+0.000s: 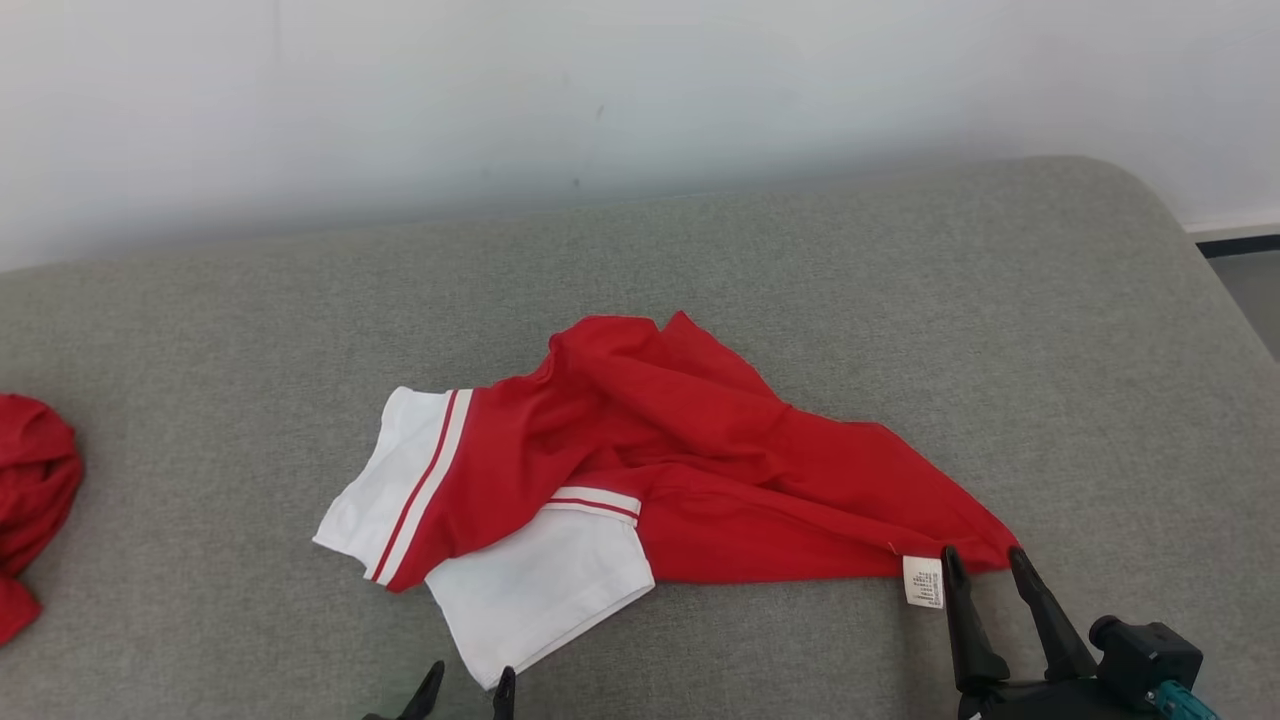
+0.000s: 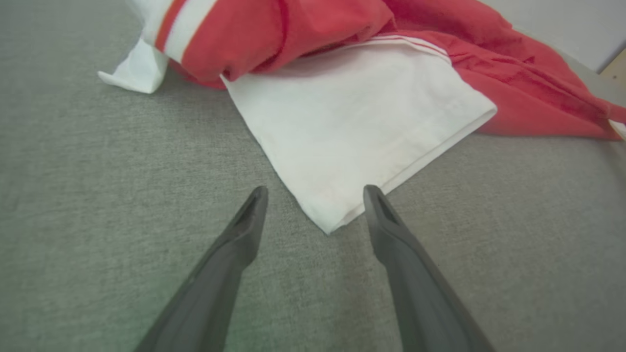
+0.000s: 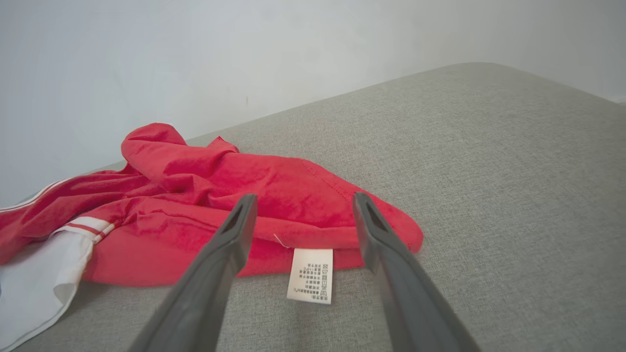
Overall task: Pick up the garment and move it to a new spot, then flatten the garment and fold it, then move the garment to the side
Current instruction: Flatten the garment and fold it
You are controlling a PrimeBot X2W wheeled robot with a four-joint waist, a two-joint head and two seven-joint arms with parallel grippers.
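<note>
While both grippers held their jaws spread wide with nothing clamped between them, each sat at an edge of the garment (image 1: 700, 450). The left gripper (image 2: 315, 195), at the bottom centre of the head view, had its two dark fingers either side of the corner of a white sleeve (image 2: 362, 122), whose tip lay between the fingertips. Whether the fingers touched the fabric could not be told. The right gripper (image 3: 304, 200), at the lower right of the head view, pointed at the garment's red hem. Its fingers straddled a small white care label (image 3: 310, 275) that lay flat just below that hem. The garment, red with white sleeves and red-and-white stripes, lay crumpled across the middle of the frame on a grey fabric cushion (image 1: 900, 300), one white sleeve at centre left and the other toward the bottom centre. A second red cloth (image 1: 30, 480) lay bunched at the left edge, well apart from the garment. A pale wall (image 1: 600, 80) ran across the top of the frame behind the cushion.
</note>
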